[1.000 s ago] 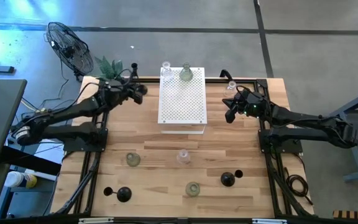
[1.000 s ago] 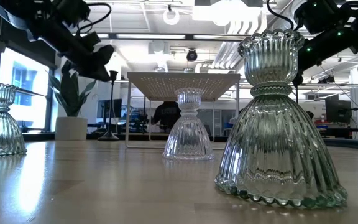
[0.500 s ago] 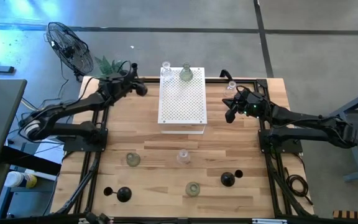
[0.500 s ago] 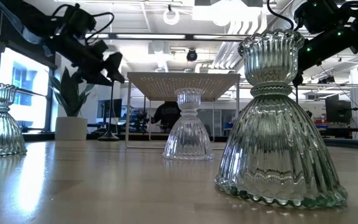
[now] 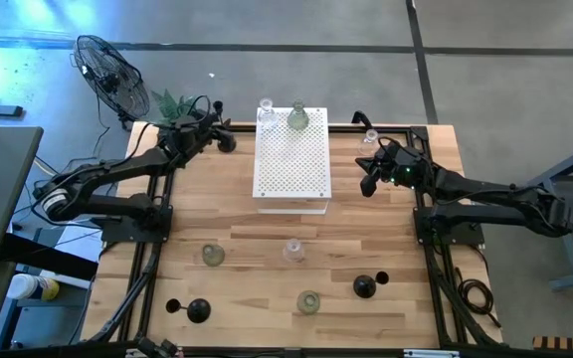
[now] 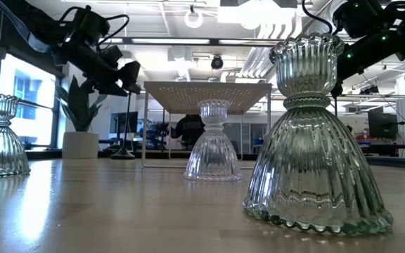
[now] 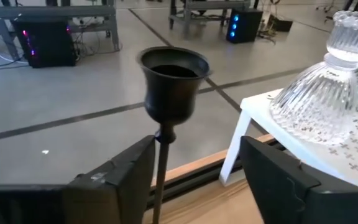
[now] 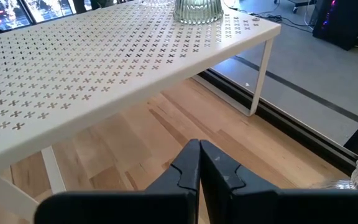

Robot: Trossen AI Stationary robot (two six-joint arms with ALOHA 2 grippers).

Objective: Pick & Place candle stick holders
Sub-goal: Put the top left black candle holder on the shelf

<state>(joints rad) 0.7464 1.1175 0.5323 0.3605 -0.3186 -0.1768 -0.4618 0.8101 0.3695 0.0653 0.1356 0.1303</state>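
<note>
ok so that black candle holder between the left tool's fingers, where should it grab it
On the thin stem just under the cup of the black candle holder, coming level from the side, where the left tool sits. It stands upright, the stem runs between the open fingers, and the flared cup above should stop slipping.

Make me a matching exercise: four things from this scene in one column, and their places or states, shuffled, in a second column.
Things:
1. left gripper
2. right gripper
3. green glass holder
4. white perforated stand

Places or states:
A. shut, empty, over the bare wood beside the stand
B. stands on the stand's far end
C. open around the thin stem of a black candle holder
D. on the table between the two arms

Pairs: 1-C, 2-A, 3-B, 4-D
</note>
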